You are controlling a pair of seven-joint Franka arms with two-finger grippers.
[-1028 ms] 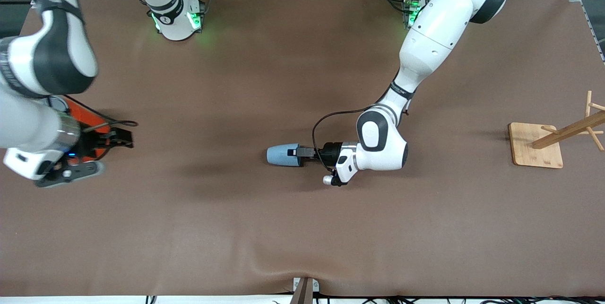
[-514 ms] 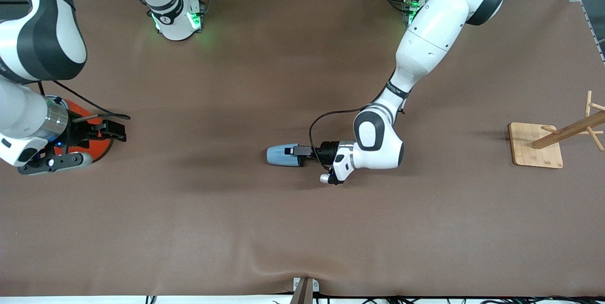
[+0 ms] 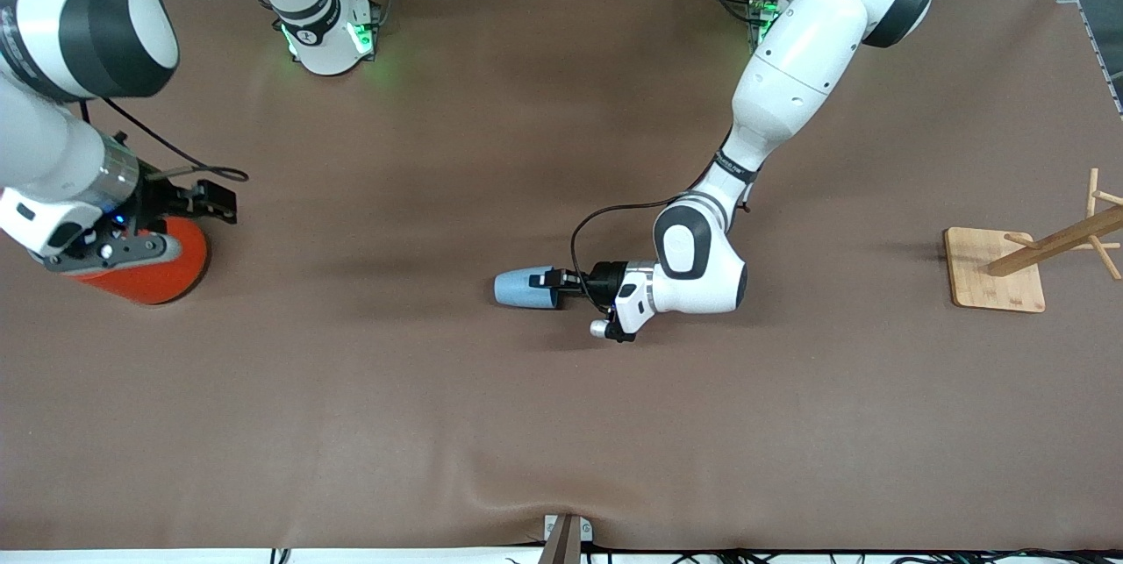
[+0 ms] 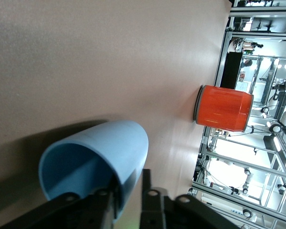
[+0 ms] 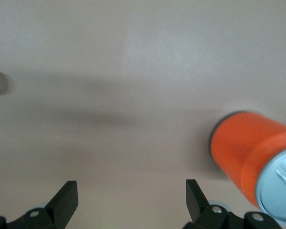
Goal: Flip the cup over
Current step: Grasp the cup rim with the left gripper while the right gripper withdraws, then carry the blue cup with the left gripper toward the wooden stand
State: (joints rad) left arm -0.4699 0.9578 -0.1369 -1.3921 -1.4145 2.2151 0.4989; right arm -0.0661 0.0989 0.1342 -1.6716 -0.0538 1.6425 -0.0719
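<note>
Since 1 second ago the right arm has pulled up and back toward its own end of the tabletop (image 3: 368,424), only partly uncovering the orange can (image 3: 145,270), which now stands upright and free; the left arm has barely shifted.

That right arm, the biggest thing in the front view, folds in from its base, and the right gripper (image 5: 131,202) hangs above bare tabletop beside the can, jaws spread wide with nothing between them. It seems to be pulling away.

From its base, the left arm reaches down to mid-table with the wrist laid over nearly level, so the left gripper (image 3: 551,280) points along the surface toward the right arm's end. Its jaws are closing on the rim of the cup (image 3: 525,288), 1 finger inside the mouth and 1 outside against the wall (the left wrist view shows this plainly).

The cup (image 4: 97,164) lies on its side at the middle of the tabletop, mouth toward the left gripper and closed base toward the can, well apart from it.

I judge the cup light, thin-walled and fairly stiff plastic, smooth enough to slip. A rim pinch suits it: little squeeze is needed, and too much could flex the wall. Tilting the gripper to point down should stand it up; the risk is the cup pivoting between the pads.
</note>
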